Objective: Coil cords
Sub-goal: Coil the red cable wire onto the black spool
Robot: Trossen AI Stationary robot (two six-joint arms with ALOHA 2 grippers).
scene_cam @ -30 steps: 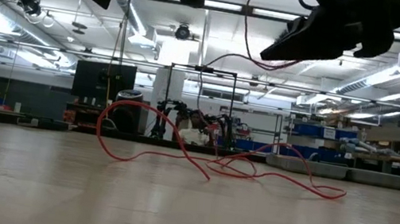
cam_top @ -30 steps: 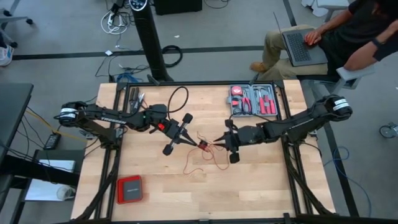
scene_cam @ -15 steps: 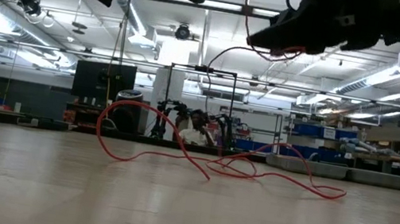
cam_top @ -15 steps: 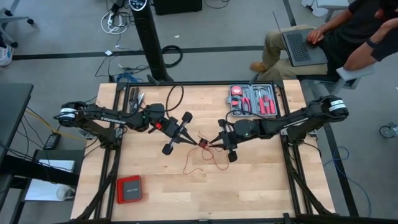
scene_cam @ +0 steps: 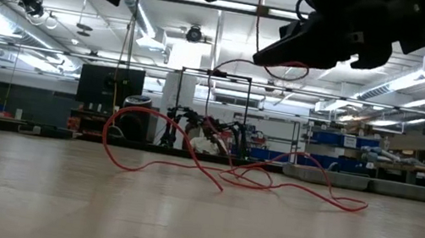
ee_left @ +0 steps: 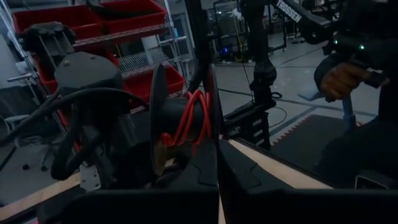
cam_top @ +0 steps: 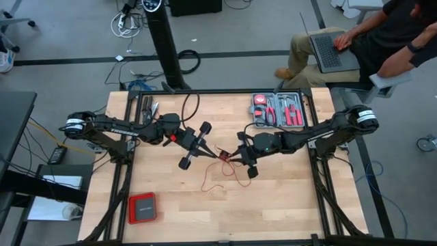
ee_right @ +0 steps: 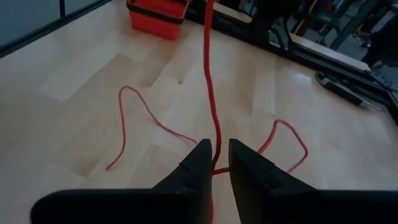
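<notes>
Jaws: right gripper (ee_right: 216,163) slightly open around red cord (ee_right: 209,74), strand running lengthwise away; left gripper (ee_left: 217,186) pressed together.

Bystanders around the wooden desk (cam_top: 287,198)

A grey tool tray (cam_top: 277,110) of red-handled tools lies at the desk's far right corner; a flat red box (cam_top: 143,207) lies near its front left corner. Beyond the tray, off the desk, a seated person (cam_top: 382,37) has a hand on an open laptop (cam_top: 329,49).
</notes>
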